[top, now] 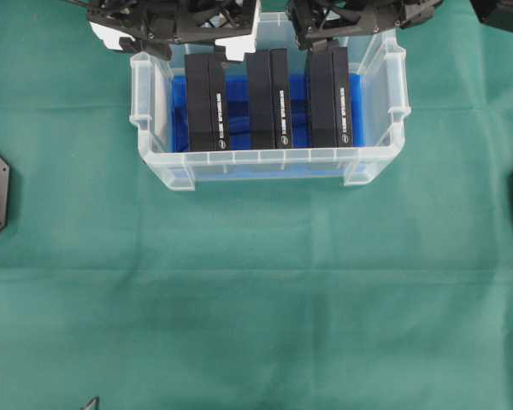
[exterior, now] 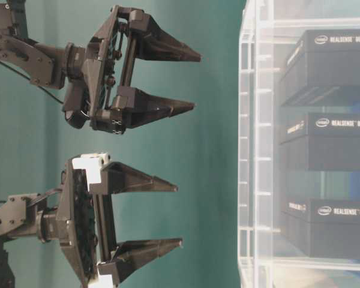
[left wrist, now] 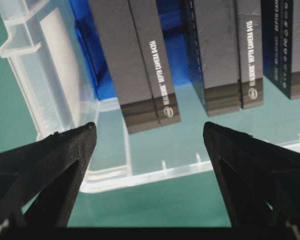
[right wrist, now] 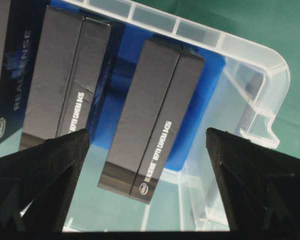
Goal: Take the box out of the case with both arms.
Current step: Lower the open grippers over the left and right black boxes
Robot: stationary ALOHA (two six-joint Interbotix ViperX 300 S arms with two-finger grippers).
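The case (top: 158, 162), a translucent plastic tub with a ribbed rim, sits on the green cloth (top: 256, 299) close to the far edge of the table in the overhead view, roughly centred between its left and right edges. A blue sheet (top: 239, 94) lines its bottom. Three black boxes stand on edge inside the case, parallel and apart from one another: the left box (top: 208, 101), the middle box (top: 268, 98) and the right box (top: 330, 96). White lettering runs along the narrow upper face of each box. The left gripper (left wrist: 150, 137) is positioned over the far left part of the case; its fingers are spread wide and empty, and in the left wrist view the left box appears between the two fingertips, clear of both. The right gripper (right wrist: 147, 140) is positioned over the far right part of the case; its fingers are likewise spread wide and empty, and in the right wrist view the right box appears between the fingertips, untouched. In the table-level view both grippers are parted, tips pointing at the case wall and apart from it. All three boxes are inside the case.
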